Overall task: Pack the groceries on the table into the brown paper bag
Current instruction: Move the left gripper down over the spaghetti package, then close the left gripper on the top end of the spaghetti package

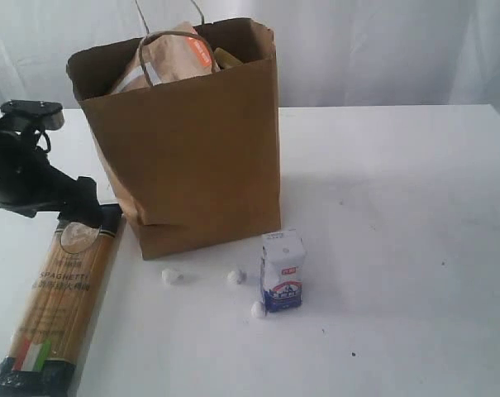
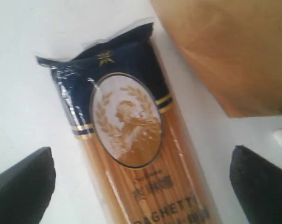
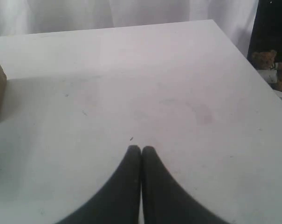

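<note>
Spaghetti packet (image 1: 58, 306) lies flat on the bench (image 1: 398, 190), just left of the brown paper bag (image 1: 192, 157), its long axis running toward the camera. Left tool (image 2: 141, 186), wide open and empty, hangs crosswise over its far dark-blue end. Right tool (image 3: 141, 151) is closed, empty and well apart.
</note>
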You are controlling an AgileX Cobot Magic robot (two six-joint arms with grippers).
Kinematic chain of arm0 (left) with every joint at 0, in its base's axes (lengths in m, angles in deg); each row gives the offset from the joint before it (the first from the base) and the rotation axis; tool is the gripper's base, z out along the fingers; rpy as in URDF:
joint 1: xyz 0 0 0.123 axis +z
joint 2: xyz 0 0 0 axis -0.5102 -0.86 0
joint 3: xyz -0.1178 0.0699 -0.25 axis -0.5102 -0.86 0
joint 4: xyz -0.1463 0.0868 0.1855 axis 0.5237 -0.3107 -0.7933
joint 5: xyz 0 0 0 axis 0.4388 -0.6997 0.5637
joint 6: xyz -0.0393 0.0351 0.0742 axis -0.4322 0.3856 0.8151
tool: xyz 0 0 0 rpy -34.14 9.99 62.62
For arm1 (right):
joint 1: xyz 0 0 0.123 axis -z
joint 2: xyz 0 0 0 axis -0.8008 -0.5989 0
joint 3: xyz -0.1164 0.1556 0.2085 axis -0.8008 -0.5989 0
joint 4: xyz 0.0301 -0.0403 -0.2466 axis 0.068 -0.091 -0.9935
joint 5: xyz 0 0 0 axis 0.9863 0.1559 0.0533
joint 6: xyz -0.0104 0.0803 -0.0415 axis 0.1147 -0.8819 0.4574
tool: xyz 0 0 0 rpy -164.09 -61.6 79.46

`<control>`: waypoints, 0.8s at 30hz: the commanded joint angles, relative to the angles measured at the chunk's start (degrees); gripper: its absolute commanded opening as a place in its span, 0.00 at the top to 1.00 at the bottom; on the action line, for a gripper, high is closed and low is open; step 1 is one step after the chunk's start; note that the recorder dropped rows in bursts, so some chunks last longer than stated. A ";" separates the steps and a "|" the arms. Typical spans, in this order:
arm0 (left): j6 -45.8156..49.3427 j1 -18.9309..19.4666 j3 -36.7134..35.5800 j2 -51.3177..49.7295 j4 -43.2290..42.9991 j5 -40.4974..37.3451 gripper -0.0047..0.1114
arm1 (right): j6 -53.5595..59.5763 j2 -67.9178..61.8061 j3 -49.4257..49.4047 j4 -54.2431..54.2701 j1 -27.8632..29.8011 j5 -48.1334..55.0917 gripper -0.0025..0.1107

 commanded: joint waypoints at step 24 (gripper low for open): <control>-8.82 -3.15 0.13 -9.96 -7.47 10.25 0.06 | -0.31 -0.20 -0.18 0.10 0.24 -0.64 0.98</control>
